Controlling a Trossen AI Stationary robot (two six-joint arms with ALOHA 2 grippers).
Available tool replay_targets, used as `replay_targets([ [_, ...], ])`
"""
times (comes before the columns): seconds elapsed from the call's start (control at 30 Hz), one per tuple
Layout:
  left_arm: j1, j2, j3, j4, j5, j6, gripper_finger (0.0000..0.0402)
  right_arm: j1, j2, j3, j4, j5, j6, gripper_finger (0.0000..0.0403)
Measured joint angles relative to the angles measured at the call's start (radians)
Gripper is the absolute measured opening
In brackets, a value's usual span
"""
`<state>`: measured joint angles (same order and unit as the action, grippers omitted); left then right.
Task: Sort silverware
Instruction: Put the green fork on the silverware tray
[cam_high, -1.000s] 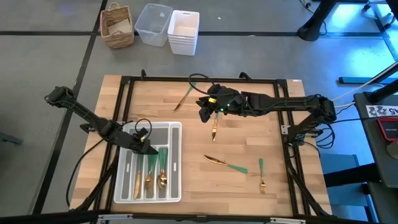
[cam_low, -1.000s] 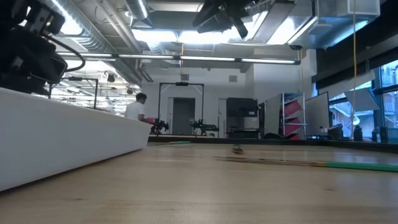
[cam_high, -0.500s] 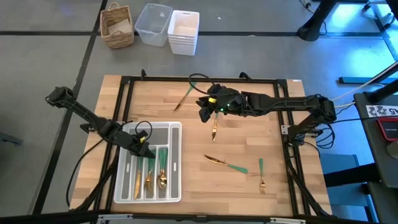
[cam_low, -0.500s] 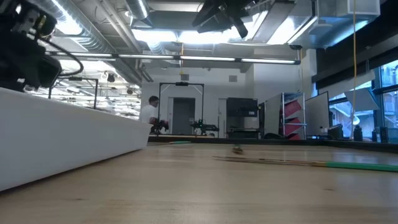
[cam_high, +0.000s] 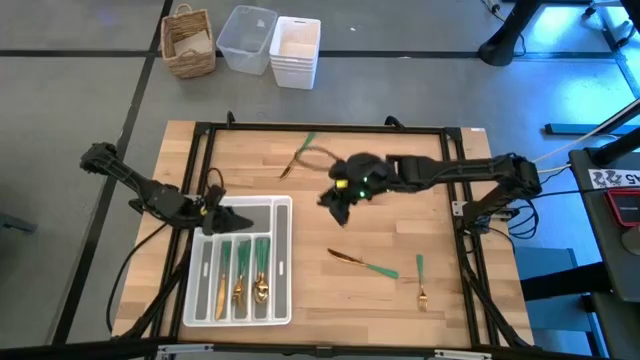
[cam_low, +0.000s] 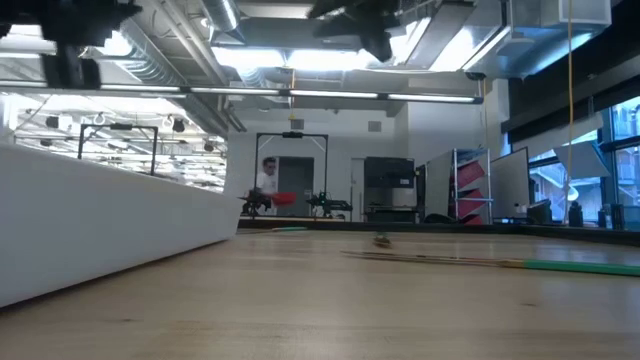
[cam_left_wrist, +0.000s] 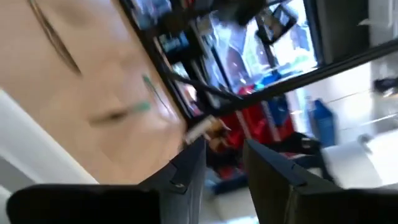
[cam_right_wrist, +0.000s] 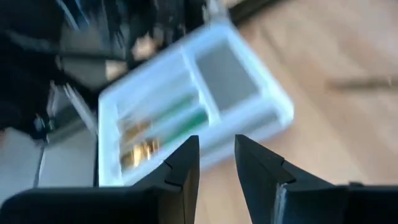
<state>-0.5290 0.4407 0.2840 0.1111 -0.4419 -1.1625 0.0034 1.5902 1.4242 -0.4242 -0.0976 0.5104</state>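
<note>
The white tray (cam_high: 287, 262) lies at the table's near left and holds several gold-headed, green-handled pieces of silverware (cam_high: 241, 266). Three more pieces lie loose on the wood: one near the far edge (cam_high: 297, 157), a knife (cam_high: 358, 262) and a fork (cam_high: 421, 283) at the near right. My left gripper (cam_high: 212, 203) hovers at the tray's far-left corner, open and empty (cam_left_wrist: 224, 146). My right gripper (cam_high: 336, 202) hangs over the table's middle, open and empty (cam_right_wrist: 216, 143), facing the tray (cam_right_wrist: 186, 106). A piece seen under it earlier is now hidden.
A black frame (cam_high: 300, 127) borders the table. Beyond the far edge stand a wicker basket (cam_high: 188, 42), a clear bin (cam_high: 247, 38) and a stack of white containers (cam_high: 296, 50). In the low view the tray wall (cam_low: 100, 220) fills the left, and a person (cam_low: 268, 180) stands far back.
My left gripper has drawn back from over the tray's compartments toward the table's far-left and risen. My right gripper has swung from the far middle toward the near side, turning to face the tray. The silverware in the tray and on the wood lies as before.
</note>
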Motion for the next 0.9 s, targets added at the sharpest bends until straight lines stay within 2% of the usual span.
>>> replay_targets([
  [0.13, 0.019, 0.007, 0.000, 0.000, -0.084, 0.108, 0.0102, 0.064, 0.000, 0.000, -0.196, 0.001, 0.054, 0.0104],
  [0.3, 0.072, 0.014, 0.000, 0.004, -0.090, 0.127, 0.0102, 0.153, 0.000, 0.000, -0.446, -0.019, 0.234, 0.0104],
  [0.57, 0.127, 0.065, 0.000, 0.005, -0.036, 0.139, 0.0102, 0.306, 0.000, -0.001, -0.810, -0.006, 0.834, 0.0104],
  [0.73, 0.138, 0.092, -0.001, 0.004, -0.029, 0.138, 0.0102, 0.428, 0.002, -0.053, -0.832, 0.052, 1.071, 0.0104],
  [0.9, 0.139, 0.094, -0.001, 0.005, -0.029, 0.138, 0.0102, 0.525, 0.003, -0.156, -0.789, 0.007, 1.281, 0.0104],
])
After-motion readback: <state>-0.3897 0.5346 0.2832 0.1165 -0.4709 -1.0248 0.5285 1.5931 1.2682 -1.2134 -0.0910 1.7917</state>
